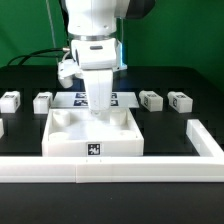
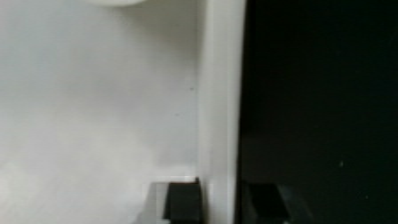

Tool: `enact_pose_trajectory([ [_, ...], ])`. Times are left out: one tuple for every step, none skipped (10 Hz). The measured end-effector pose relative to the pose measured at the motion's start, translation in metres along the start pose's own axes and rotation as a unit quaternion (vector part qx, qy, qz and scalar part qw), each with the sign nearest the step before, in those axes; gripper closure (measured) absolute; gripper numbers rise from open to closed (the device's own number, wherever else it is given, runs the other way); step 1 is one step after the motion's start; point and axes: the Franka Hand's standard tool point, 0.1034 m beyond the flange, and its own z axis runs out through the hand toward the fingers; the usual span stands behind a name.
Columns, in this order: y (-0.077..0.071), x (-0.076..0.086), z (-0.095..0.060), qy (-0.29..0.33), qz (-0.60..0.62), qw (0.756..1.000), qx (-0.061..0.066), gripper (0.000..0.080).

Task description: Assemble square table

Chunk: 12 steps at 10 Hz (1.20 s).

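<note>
The square table's white slab (image 1: 95,135) lies on the black table with its rim up and its black-and-white tag (image 1: 93,150) on the front wall. My gripper (image 1: 98,108) stands straight down at the slab's far rim. In the wrist view my gripper (image 2: 221,203) has one dark finger (image 2: 182,203) on each side of the slab's upright rim wall (image 2: 219,100), and it is still closing on the rim. Small white tagged legs lie in a row behind: two at the exterior view's left (image 1: 10,100) (image 1: 42,101) and two at its right (image 1: 151,100) (image 1: 180,100).
The marker board (image 1: 68,98) lies flat behind the slab, partly hidden by the arm. The long white border wall (image 1: 110,168) runs along the front and turns back at the exterior view's right (image 1: 205,140). A green backdrop stands behind.
</note>
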Motion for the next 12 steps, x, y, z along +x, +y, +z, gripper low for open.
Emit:
enact_pose_trajectory([
  [0.000,0.000,0.000,0.000,0.000,1.000,0.000,0.0742],
  [0.000,0.000,0.000,0.000,0.000,1.000,0.000,0.0742],
  [0.000,0.000,0.000,0.000,0.000,1.000,-0.001,0.0742],
  [0.000,0.000,0.000,0.000,0.000,1.000,-0.001,0.0742],
  [0.000,0.000,0.000,0.000,0.000,1.000,-0.001,0.0742],
  [0.000,0.000,0.000,0.000,0.000,1.000,-0.001,0.0742],
  [0.001,0.002,0.000,0.000,0.006,1.000,-0.001,0.0742],
  [0.003,0.011,-0.001,0.001,0.019,1.000,-0.002,0.0742],
  [0.006,0.021,0.000,0.003,0.023,1.000,-0.002,0.0742],
  [0.010,0.028,0.000,0.006,0.019,1.000,-0.004,0.0742],
  [0.014,0.034,0.000,0.008,0.027,1.000,-0.007,0.0742],
  [0.020,0.044,0.000,0.010,0.034,0.999,-0.010,0.0742],
])
